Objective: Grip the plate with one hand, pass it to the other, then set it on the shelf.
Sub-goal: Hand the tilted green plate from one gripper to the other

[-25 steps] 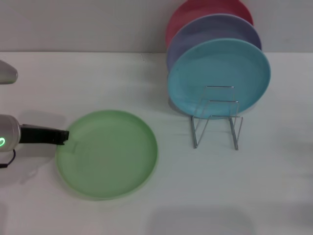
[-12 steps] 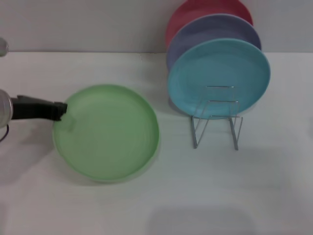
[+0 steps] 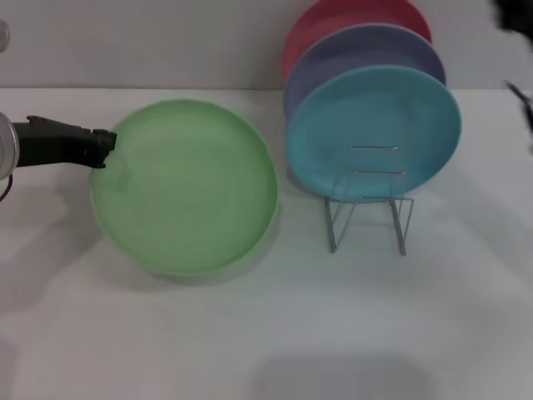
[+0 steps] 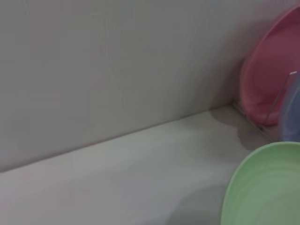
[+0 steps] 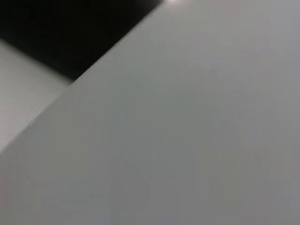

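Note:
The light green plate is held off the white table, tilted a little, left of the rack. My left gripper, black on a silver wrist, is shut on the plate's left rim. The plate's edge also shows in the left wrist view. The silver wire shelf stands to the right of the plate, its front loops bare. A dark blurred part of my right arm shows at the top right edge of the head view; its fingers are not visible.
A turquoise plate, a lavender plate and a pink-red plate stand upright in the rack's back slots. The pink-red plate also shows in the left wrist view. A grey wall runs behind the table.
My left gripper has lifted the green plate off the table and carried it up and away from me. A dark part of the right arm has come into view at top right.

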`<state>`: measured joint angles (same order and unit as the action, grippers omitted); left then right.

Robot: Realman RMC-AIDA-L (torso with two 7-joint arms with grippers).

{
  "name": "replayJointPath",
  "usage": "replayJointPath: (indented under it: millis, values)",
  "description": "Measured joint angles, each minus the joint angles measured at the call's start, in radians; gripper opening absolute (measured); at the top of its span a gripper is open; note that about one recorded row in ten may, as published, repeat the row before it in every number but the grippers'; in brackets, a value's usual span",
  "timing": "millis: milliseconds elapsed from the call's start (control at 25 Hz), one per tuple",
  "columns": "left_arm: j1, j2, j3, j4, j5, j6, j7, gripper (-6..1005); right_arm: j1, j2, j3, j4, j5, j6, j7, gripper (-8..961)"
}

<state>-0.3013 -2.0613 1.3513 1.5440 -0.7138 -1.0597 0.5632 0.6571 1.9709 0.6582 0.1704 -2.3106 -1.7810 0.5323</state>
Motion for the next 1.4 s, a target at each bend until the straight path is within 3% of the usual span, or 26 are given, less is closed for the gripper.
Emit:
replayJointPath:
  millis: [40, 80, 240, 400, 560, 680, 760, 800, 840, 880, 920, 960, 1000, 1040, 1080, 1120, 1200, 1240, 1280, 1360, 1400]
  values:
    - [0.003, 0.000, 0.000, 0.012, 0.000, -0.002, 0.000, 28, 0.068, -0.032, 0.000, 0.010, -0.075, 0.085, 0.082, 827]
    - [0.003, 0.000, 0.000, 0.012, 0.000, -0.002, 0.000, 28, 0.068, -0.032, 0.000, 0.010, -0.075, 0.085, 0.082, 827]
    - [0.000, -0.001, 0.000, 0.020, 0.001, -0.002, 0.000, 28, 0.206, -0.061, 0.010, 0.015, -0.165, 0.193, 0.135, 827]
    - [-0.001, -0.002, 0.001, 0.022, 0.001, -0.003, -0.002, 29, 0.237, -0.058, 0.018, 0.011, -0.163, 0.209, 0.079, 827]
    - [0.004, -0.002, 0.002, 0.021, 0.002, -0.001, -0.006, 29, 0.208, -0.041, 0.097, 0.024, -0.163, 0.250, 0.000, 826]
    - [0.006, -0.003, 0.001, 0.016, 0.002, 0.001, -0.009, 29, 0.186, -0.048, 0.123, 0.056, -0.165, 0.317, 0.007, 826]
    - [0.006, -0.003, 0.002, 0.014, 0.002, 0.002, -0.011, 29, 0.180, -0.074, 0.141, 0.110, -0.178, 0.403, 0.021, 826]
    - [0.006, -0.003, 0.002, 0.013, 0.002, 0.002, -0.011, 29, 0.180, -0.100, 0.155, 0.152, -0.194, 0.458, 0.031, 826]
    - [0.005, -0.003, 0.004, 0.013, 0.002, 0.001, -0.012, 29, 0.175, -0.161, 0.189, 0.267, -0.251, 0.585, 0.052, 827]
    - [0.005, -0.003, 0.004, 0.013, 0.002, 0.001, -0.012, 29, 0.175, -0.161, 0.189, 0.267, -0.251, 0.585, 0.052, 827]
    - [0.003, -0.004, 0.006, 0.012, 0.002, 0.000, -0.013, 29, 0.161, -0.211, 0.258, 0.411, -0.344, 0.734, 0.081, 827]
    - [0.003, -0.004, 0.006, 0.012, 0.002, 0.000, -0.013, 29, 0.161, -0.211, 0.258, 0.411, -0.344, 0.734, 0.081, 827]
    - [0.002, -0.004, 0.007, 0.012, 0.002, 0.000, -0.013, 29, 0.148, -0.225, 0.309, 0.488, -0.419, 0.830, 0.104, 827]
    - [0.002, -0.006, 0.010, 0.011, 0.001, 0.001, -0.014, 29, 0.115, -0.245, 0.407, 0.658, -0.559, 1.049, 0.144, 827]
    - [0.001, -0.006, 0.010, 0.011, -0.001, 0.001, -0.015, 29, 0.100, -0.253, 0.432, 0.731, -0.598, 1.148, 0.154, 827]
    - [0.001, -0.006, 0.010, 0.011, -0.001, 0.001, -0.015, 29, 0.100, -0.253, 0.432, 0.731, -0.598, 1.148, 0.154, 827]
    - [0.001, -0.007, 0.010, 0.011, -0.004, 0.003, -0.015, 29, 0.083, -0.283, 0.440, 0.873, -0.627, 1.339, 0.156, 826]
    - [0.000, -0.007, 0.011, 0.011, -0.005, 0.006, -0.015, 29, 0.078, -0.310, 0.434, 0.987, -0.625, 1.496, 0.153, 826]
    - [0.000, -0.007, 0.011, 0.011, -0.005, 0.006, -0.015, 29, 0.078, -0.310, 0.434, 0.987, -0.625, 1.496, 0.153, 826]
    - [-0.002, -0.007, 0.011, 0.012, -0.005, 0.012, -0.016, 29, 0.074, -0.325, 0.438, 1.124, -0.612, 1.721, 0.125, 826]
    - [-0.002, -0.007, 0.011, 0.012, -0.005, 0.012, -0.016, 29, 0.074, -0.325, 0.438, 1.124, -0.612, 1.721, 0.125, 826]
